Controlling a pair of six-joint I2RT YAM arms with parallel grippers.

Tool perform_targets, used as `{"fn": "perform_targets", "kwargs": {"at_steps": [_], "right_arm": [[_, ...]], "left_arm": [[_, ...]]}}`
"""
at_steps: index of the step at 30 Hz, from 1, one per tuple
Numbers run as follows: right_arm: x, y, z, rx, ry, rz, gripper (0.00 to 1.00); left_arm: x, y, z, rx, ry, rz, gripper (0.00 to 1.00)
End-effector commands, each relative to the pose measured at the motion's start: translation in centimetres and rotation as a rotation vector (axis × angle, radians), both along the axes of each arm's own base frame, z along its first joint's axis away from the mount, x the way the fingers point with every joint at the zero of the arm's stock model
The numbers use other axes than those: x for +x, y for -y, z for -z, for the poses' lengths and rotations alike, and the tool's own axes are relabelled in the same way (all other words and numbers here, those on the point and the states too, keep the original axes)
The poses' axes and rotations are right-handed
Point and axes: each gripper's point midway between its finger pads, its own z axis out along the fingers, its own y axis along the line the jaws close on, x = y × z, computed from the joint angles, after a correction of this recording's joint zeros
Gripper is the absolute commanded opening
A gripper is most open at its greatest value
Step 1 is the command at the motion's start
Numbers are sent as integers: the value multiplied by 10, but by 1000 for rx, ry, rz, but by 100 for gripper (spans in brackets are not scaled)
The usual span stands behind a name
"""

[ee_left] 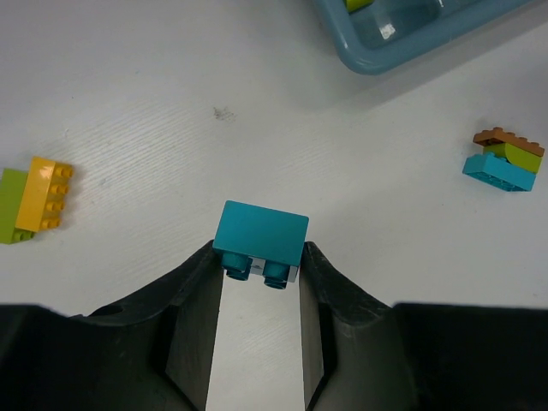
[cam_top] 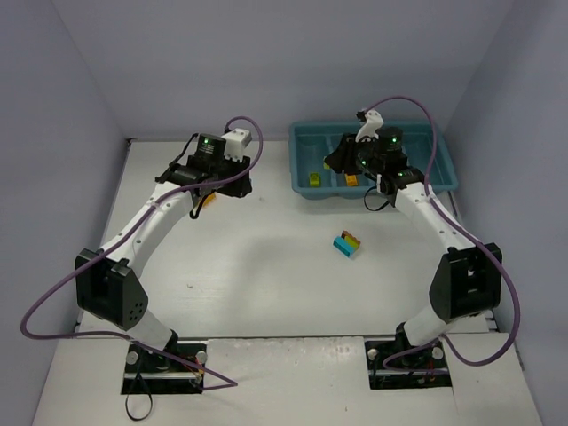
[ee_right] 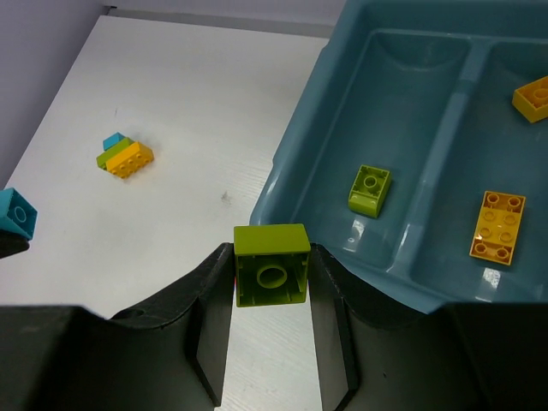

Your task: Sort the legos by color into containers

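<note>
The left hand (ee_left: 259,250) is clenched on a blue brick (ee_left: 261,227). Its two fingers press the sides of the brick, and the studs point back toward the wrist. Both wrist views show this grip; from above, the arm hides the brick. To the left of this hand a yellow and green clump (ee_left: 34,201) lies on the counter (cam_top: 257,266). Far to its right lies a second clump (ee_left: 507,161) of brown, green and blue. Ahead and to the right, only one corner of the tray (ee_right: 295,171) comes into this view.

The right hand (ee_right: 271,250) is grasping a green brick (ee_right: 272,278) between its fingers, with the hollow underside turned to the camera. The near rim of the tray is just ahead of it and to the right. The top view puts this hand over the left part of the tray but shows only a bit of the brick.

The right wrist view alone shows the inside of the tray clearly. The compartment nearest ahead of the hand holds a small green brick (ee_right: 369,189). The next compartment to the right holds two orange bricks (ee_right: 497,224), which lie apart from each other.
</note>
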Motion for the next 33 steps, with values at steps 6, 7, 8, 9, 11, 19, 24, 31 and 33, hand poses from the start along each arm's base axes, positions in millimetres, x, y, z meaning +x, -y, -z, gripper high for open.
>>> {"fn": "perform_targets", "kwargs": {"at_steps": [6,7,8,9,11,19,24,31,33], "right_arm": [[22,2,-33,22,94,53,0],[23,2,-33,22,93,58,0],[23,3,-31,21,90,62,0],[25,4,-31,18,90,70,0],[26,5,-31,17,90,79,0],[34,5,-26,17,77,98,0],[38,5,-23,17,70,107,0],[51,-1,-16,23,53,106,0],[59,-5,-12,27,45,108,0]], "left_arm": [[5,-11,-34,6,94,-35,0],[4,-12,-33,12,90,-37,0],[4,-13,-33,20,90,-39,0],[4,-14,-34,20,92,-42,0],[4,-15,-36,22,98,-43,0],[4,-17,-36,31,96,-55,0],[4,-17,-36,32,95,-56,0],[2,-18,-35,29,87,-57,0],[0,-17,-34,27,81,-55,0]]}}
